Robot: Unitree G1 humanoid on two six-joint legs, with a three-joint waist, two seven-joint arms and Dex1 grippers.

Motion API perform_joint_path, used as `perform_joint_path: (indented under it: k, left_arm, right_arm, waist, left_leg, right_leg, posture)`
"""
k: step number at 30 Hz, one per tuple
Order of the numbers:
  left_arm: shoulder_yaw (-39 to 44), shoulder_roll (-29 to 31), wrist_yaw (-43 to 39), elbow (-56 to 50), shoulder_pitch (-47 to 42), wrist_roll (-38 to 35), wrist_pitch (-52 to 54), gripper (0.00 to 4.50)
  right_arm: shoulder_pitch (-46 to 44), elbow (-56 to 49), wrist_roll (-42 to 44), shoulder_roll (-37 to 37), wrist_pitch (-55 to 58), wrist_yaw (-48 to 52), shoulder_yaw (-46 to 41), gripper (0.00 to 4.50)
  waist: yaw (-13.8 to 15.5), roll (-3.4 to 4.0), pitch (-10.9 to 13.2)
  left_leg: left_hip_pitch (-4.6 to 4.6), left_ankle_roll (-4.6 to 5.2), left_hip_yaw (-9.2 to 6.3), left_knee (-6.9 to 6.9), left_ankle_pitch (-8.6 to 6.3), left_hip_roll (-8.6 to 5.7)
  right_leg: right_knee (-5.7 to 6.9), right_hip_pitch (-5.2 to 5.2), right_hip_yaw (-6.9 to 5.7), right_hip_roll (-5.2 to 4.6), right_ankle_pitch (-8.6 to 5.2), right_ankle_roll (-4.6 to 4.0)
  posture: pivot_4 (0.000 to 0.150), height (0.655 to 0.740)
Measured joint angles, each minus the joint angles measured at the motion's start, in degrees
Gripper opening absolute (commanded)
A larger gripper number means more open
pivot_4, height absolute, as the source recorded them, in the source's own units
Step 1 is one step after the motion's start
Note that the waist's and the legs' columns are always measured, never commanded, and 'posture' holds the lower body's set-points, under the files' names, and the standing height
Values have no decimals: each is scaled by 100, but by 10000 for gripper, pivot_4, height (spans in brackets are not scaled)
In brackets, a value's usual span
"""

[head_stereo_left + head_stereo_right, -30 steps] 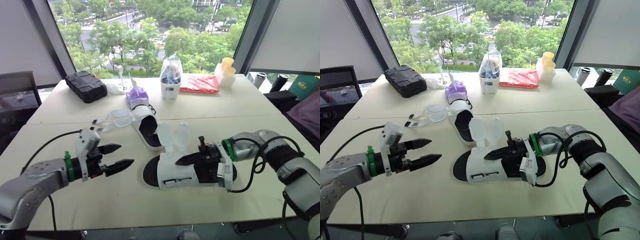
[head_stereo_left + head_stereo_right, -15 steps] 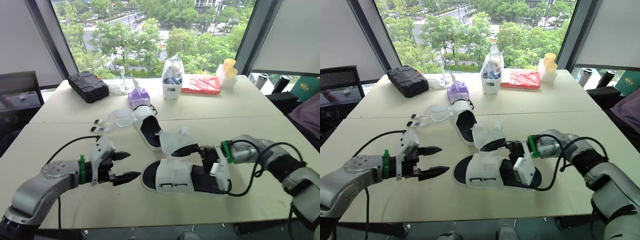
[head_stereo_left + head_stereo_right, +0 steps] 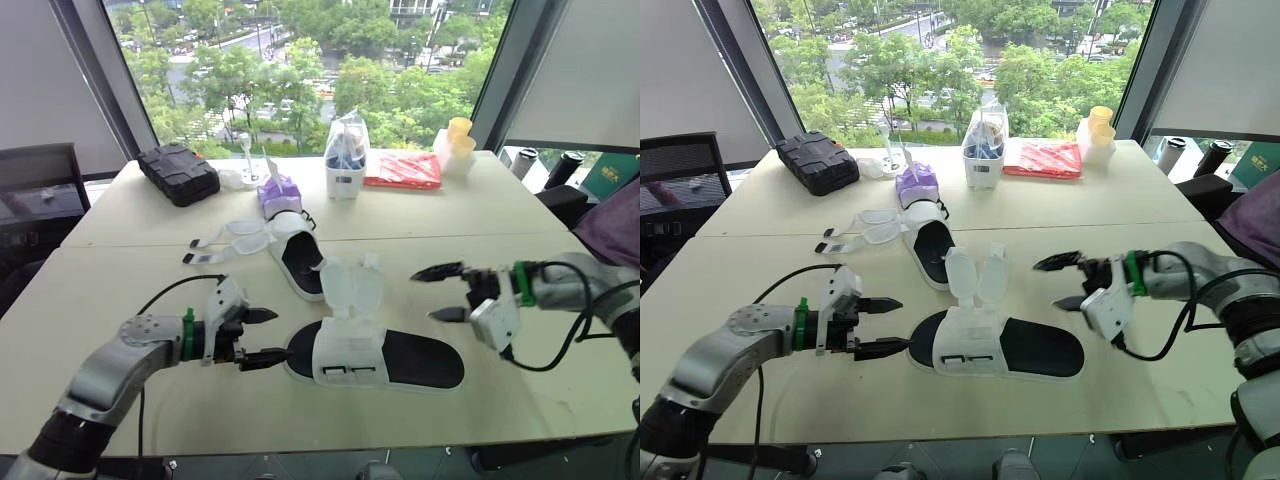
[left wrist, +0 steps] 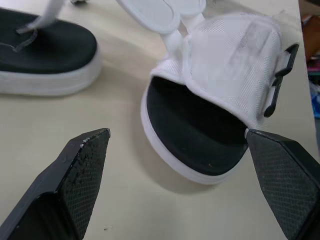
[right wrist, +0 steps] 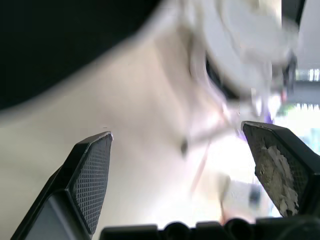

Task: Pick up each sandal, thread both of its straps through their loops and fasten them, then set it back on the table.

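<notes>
In the head views my right pincer (image 3: 432,293) has let go of the near sandal (image 3: 375,357) and drawn back open, leaving it flat on the counter (image 3: 150,250), straps (image 3: 350,285) unfastened; the left wrist view has my open left pincer (image 4: 176,133) at its toe, so I judge threading undone.

Right pincer (image 3: 424,294) withdrawn from near sandal (image 3: 380,358), left pincer (image 3: 280,334) nearer its toe

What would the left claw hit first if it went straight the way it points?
The near sandal. The open left claw points at its strapped end, with just a short stretch of bare table between, though depth is hard to judge.
</notes>
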Motion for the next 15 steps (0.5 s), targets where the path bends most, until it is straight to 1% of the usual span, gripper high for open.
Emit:
perform_joint_path:
  k: [3, 4, 6, 8, 9, 11, 12, 14, 15]
  left_arm:
    - [-254, -180, -146, 297, -253, 249, -184, 16555]
    - [-327, -253, -200, 374, -319, 321, -239, 10642]
    - [-455, -313, -265, 484, -379, 420, -331, 1048]
    - [-536, -389, -362, 574, -405, 517, -367, 414]
    - [-602, -396, -385, 623, -433, 605, -403, 414]
    - [-802, -489, -441, 689, -573, 775, -446, 414]
    - [-891, -539, -460, 685, -616, 827, -473, 414]
    - [-981, -537, -509, 623, -616, 912, -507, 414]
    - [-999, -537, -521, 610, -614, 944, -523, 414]
  right_arm:
    - [-77, 354, -119, 33, 333, -190, -232, 45000]
    - [-92, 508, -13, 82, 560, -172, -340, 45000]
    - [-104, 731, 303, 210, 967, -49, -527, 45000]
    - [-97, 858, 727, 383, 1498, 270, -747, 45000]
    - [-92, 795, 1301, 645, 2284, 673, -1031, 45000]
    - [-70, 252, 2689, 1209, 4611, 1450, -1673, 45000]
    - [-46, -219, 3374, 1382, 5972, 1793, -1894, 45000]
    - [-16, -1299, 4682, 1411, 9139, 2279, -2167, 45000]
    - [-17, -1628, 5097, 1383, 10206, 2359, -2250, 45000]
  waist:
    - [-15, 0, 0]
    - [-26, 0, 0]
    - [-54, -1, 0]
    - [-79, -1, 1]
    - [-98, -4, 2]
    - [-98, -2, 1]
    - [-75, 0, 0]
    - [-1, 7, -4]
    - [49, 9, -5]
  left_leg:
    - [3, 0, 4, -1, 0, 0]
    - [4, 1, 9, -1, -1, 0]
    - [7, 7, 14, 0, -4, 1]
    - [8, 11, 16, -1, -6, 1]
    - [13, 12, 21, 2, -6, 7]
    - [21, 12, 23, 4, -6, 8]
    - [19, 15, 15, 5, -4, 8]
    - [12, 16, -4, 4, -4, 4]
    - [11, 19, -9, 2, -5, 3]
  right_leg:
    - [0, 1, 4, 0, 0, 1]
    - [0, 2, 8, -1, 1, 1]
    - [-2, 4, 12, -2, 1, 2]
    - [-2, 5, 12, -3, 2, 4]
    - [-2, 9, 15, 0, 5, 8]
    - [-1, 18, 19, 1, 16, 22]
    - [-1, 18, 17, 2, 23, 31]
    - [-1, 17, 11, 1, 24, 32]
    - [-2, 17, 8, 1, 24, 31]
  posture:
    - [1500, 7400]
    - [1500, 7400]
    - [1500, 7400]
    - [1500, 7400]
    - [1500, 7400]
    - [1500, 7400]
    - [1500, 7400]
    - [1500, 7400]
    - [1500, 7400]
